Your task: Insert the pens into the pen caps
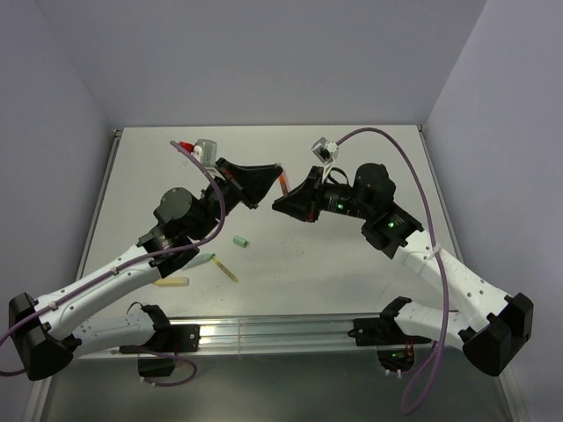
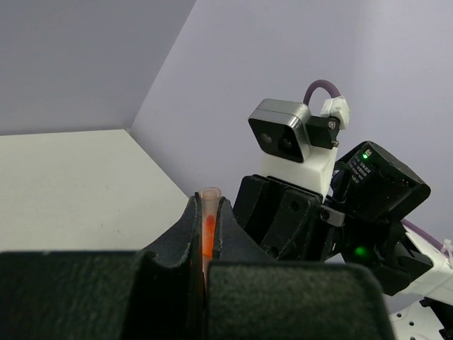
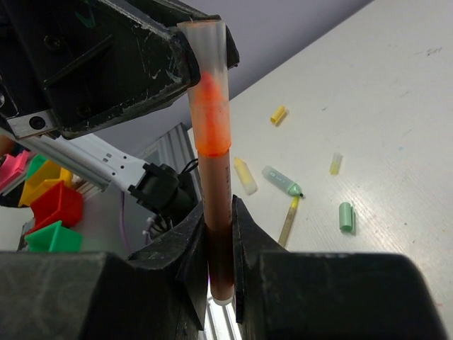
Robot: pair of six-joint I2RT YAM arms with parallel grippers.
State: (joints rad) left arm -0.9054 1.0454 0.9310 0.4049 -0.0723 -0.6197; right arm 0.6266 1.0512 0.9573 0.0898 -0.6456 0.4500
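Clamping orange pen (image 3: pixel 212 163), left hand (image 2: pixel 208 212), right hand (image 3: pixel 218 221)

White arms (image 1: pixel 114 272), black joints (image 1: pixel 180 211), purple cables (image 1: pixel 369 132)

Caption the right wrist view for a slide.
Right hand and left hand grip an orange pen above loose pens and caps.

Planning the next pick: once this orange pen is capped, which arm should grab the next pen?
Left, likely. The loose pens and green cap lie on its side of the table, beside its forearm. The right gripper, shut on the orange pen's body, can keep it.
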